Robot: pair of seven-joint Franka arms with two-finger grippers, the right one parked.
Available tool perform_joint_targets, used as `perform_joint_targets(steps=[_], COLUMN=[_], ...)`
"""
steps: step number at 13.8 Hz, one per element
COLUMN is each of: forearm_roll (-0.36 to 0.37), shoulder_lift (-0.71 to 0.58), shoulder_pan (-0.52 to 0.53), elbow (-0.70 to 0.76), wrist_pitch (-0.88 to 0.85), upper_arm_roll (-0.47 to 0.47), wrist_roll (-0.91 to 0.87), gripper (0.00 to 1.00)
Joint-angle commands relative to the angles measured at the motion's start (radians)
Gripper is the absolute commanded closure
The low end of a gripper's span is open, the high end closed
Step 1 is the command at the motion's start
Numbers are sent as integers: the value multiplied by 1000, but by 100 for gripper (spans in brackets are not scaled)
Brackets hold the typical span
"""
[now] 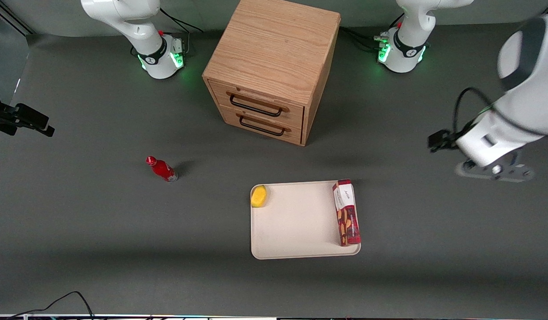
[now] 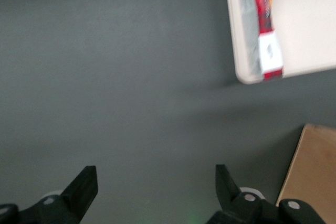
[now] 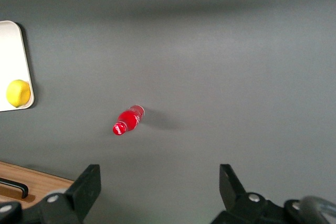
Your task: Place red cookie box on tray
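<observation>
The red cookie box lies flat on the cream tray, along the tray's edge toward the working arm's end, white panel pointing to the cabinet. The left wrist view shows the same red cookie box inside the tray rim. My left gripper hangs over bare table toward the working arm's end, well apart from the tray. In the left wrist view that gripper is open, and only grey table shows between its fingers.
A yellow lemon-like fruit sits in a tray corner. A small red bottle lies on the table toward the parked arm's end. A wooden two-drawer cabinet stands farther from the front camera than the tray.
</observation>
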Motion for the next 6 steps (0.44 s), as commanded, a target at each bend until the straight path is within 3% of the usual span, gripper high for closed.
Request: perform_joint_targets(steps=[1, 6], forearm_roll=[-32, -40], shoulder_lift=[-201, -168], shoulder_pan=[-6, -10], elbow=[-270, -166], wrist_pitch=[68, -8], upper_arm_roll=[82, 94], wrist_roll=[115, 120], gripper=[0, 0])
